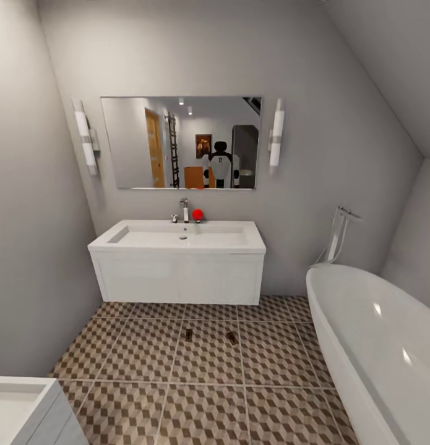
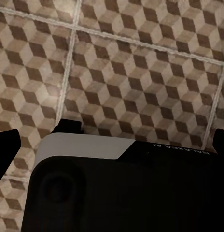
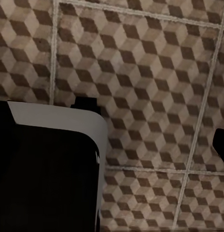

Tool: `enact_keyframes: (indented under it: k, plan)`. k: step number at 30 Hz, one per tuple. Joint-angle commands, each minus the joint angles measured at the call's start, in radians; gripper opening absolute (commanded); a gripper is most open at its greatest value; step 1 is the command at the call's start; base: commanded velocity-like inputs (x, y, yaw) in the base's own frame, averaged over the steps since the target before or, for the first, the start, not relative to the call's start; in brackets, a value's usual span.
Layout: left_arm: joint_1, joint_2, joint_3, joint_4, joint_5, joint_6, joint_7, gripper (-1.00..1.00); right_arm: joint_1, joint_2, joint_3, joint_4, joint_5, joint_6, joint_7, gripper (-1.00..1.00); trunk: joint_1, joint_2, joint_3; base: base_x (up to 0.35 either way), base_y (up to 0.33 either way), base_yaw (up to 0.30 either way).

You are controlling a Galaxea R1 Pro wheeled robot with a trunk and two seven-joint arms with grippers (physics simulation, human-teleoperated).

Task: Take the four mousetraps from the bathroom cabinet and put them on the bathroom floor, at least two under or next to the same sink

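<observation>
Mousetraps, two of them, lie on the bathroom floor (image 1: 146, 352) just in front of the white sink unit (image 1: 177, 272): one (image 1: 189, 334) and another (image 1: 231, 337) a little apart, both on the cube-patterned tiles. The other two and the cabinet are out of sight, apart from an orange-brown shape in the mirror (image 1: 180, 142). Both wrist views look down at bare tile past dark robot parts; I cannot tell whether either pincer is open or closed, and nothing seems held. The likely risk is the wheeled base rolling over or nudging the placed traps while turning away, pushing them from beside the sink, since they are small and easily missed.
</observation>
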Motion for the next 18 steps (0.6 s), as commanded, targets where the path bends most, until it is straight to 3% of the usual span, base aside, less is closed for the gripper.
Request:
enact_keyframes:
  k: [1,18]
  plan:
    - [0.000,-0.001,-0.008,0.001,0.008,-0.004,0.000,1.00,0.003,0.000,0.008,0.003,-0.003,-0.004,-0.002,1.00,-0.004,0.007,0.002,0.000,0.000,0.000]
    - [0.001,-0.003,-0.008,0.001,0.008,-0.006,0.000,1.00,0.012,0.000,0.008,0.003,-0.003,-0.004,-0.002,1.00,-0.069,0.126,0.055,0.000,0.000,0.000]
